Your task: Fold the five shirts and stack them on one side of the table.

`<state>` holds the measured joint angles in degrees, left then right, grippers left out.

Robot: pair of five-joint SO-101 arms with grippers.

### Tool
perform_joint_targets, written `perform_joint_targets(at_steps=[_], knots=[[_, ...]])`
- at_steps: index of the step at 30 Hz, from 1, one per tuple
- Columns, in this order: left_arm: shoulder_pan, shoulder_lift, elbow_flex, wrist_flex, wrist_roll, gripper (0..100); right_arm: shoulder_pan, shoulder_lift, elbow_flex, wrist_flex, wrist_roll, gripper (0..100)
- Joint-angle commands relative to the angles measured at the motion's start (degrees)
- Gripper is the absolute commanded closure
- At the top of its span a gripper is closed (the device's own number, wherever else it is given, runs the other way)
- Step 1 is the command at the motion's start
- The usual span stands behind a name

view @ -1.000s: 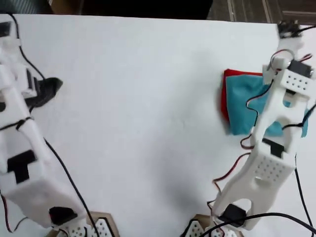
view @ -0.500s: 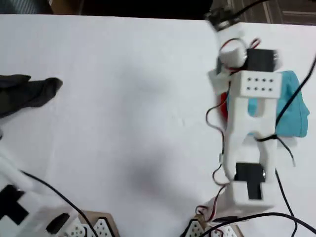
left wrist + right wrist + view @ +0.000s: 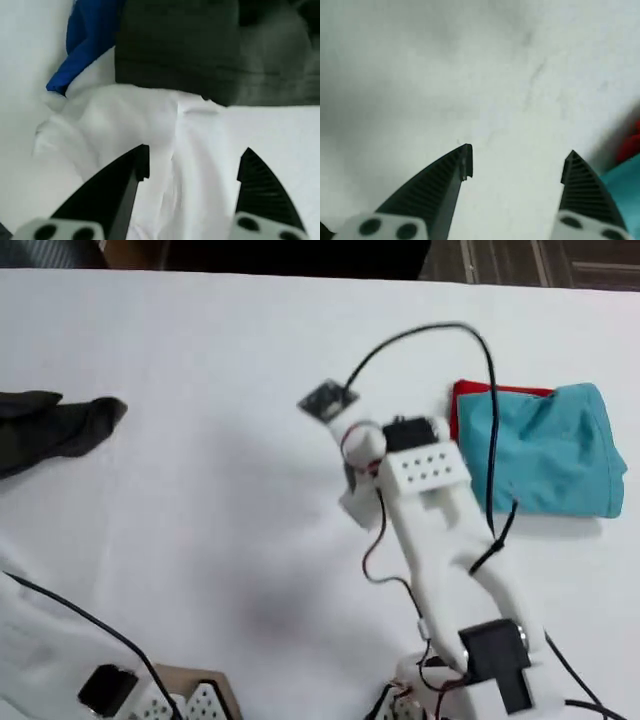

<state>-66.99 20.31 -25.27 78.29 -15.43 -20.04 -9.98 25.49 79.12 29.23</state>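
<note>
At the table's right side a folded teal shirt (image 3: 545, 450) lies on a folded red shirt (image 3: 470, 392). A dark shirt (image 3: 60, 425) lies crumpled at the left edge. My right arm (image 3: 430, 530) stretches from the near edge to the middle, just left of the stack. Its gripper (image 3: 517, 160) is open over bare tablecloth, with the red shirt (image 3: 630, 145) and teal shirt (image 3: 627, 180) off to one side. My left gripper (image 3: 192, 167) is open above a white shirt (image 3: 150, 120), which lies beside the dark shirt (image 3: 175, 45) and a blue shirt (image 3: 92, 35).
The white tablecloth (image 3: 230, 500) covers the whole table. The arm bases (image 3: 190, 700) sit at the near edge, with loose cables around them. Part of the left arm (image 3: 40, 650) shows at the near left corner.
My right arm has swung left, off the teal and red stack to the table's middle. My left arm has drawn back from the left side, uncovering the dark shirt.
</note>
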Motion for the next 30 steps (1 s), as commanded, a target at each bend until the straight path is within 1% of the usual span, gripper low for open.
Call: perform_joint_targets(at_steps=[1, 7, 9, 15, 16, 17, 18, 20, 21, 22, 23, 24, 27, 28, 30], knots=[[0.62, 4.48, -11.12, -0.79, 4.4, 70, -0.4, -3.91, 11.87, -12.26, 0.35, 70.6], [4.48, 15.82, -25.01, -0.26, 4.75, 70, -0.48, -3.91, 30.24, -35.56, -0.09, 70.7], [5.36, 19.43, -26.51, -0.18, 4.75, 70, -0.48, -4.44, 33.32, -39.69, -0.09, 70.7], [6.33, 27.6, -26.86, 1.41, 4.66, 70, -0.48, -4.26, 33.49, -40.57, -0.09, 70.7], [6.33, 28.48, -26.86, 1.58, 4.48, 72, -0.48, -4.26, 33.41, -40.57, -0.09, 70.7], [6.33, 29.01, -26.86, 2.2, 4.48, 75, -0.48, -4.18, 33.41, -40.57, -0.09, 70.7], [6.33, 29.36, -26.86, 3.16, 4.48, 80, -0.48, -4.18, 33.41, -40.66, -0.09, 70.7], [6.51, 29.01, -26.95, 5.45, 4.48, 96, -0.48, -4.0, 33.41, -41.36, -0.09, 70.7], [6.95, 28.31, -27.3, 6.95, 4.57, 99, -0.48, -4.0, 33.32, -41.36, -0.09, 70.7], [7.47, 27.6, -27.74, 9.23, 4.66, 96, -0.48, -4.0, 33.32, -41.36, -0.09, 70.7], [8.62, 26.81, -28.53, 11.52, 4.66, 95, -0.48, -4.0, 33.32, -41.36, -0.09, 70.7], [10.02, 25.76, -29.93, 13.8, 4.66, 97, -0.48, -4.0, 33.32, -41.36, -0.09, 70.7], [15.91, 22.15, -36.0, 22.68, 4.48, 97, -0.48, -4.0, 33.32, -41.36, -0.09, 70.7], [18.2, 20.57, -37.58, 24.53, 4.48, 98, -0.48, -4.0, 33.32, -41.36, -0.09, 70.7], [21.36, 16.35, -38.11, 24.26, 4.48, 98, -0.48, -4.0, 33.32, -41.36, -0.09, 70.7]])
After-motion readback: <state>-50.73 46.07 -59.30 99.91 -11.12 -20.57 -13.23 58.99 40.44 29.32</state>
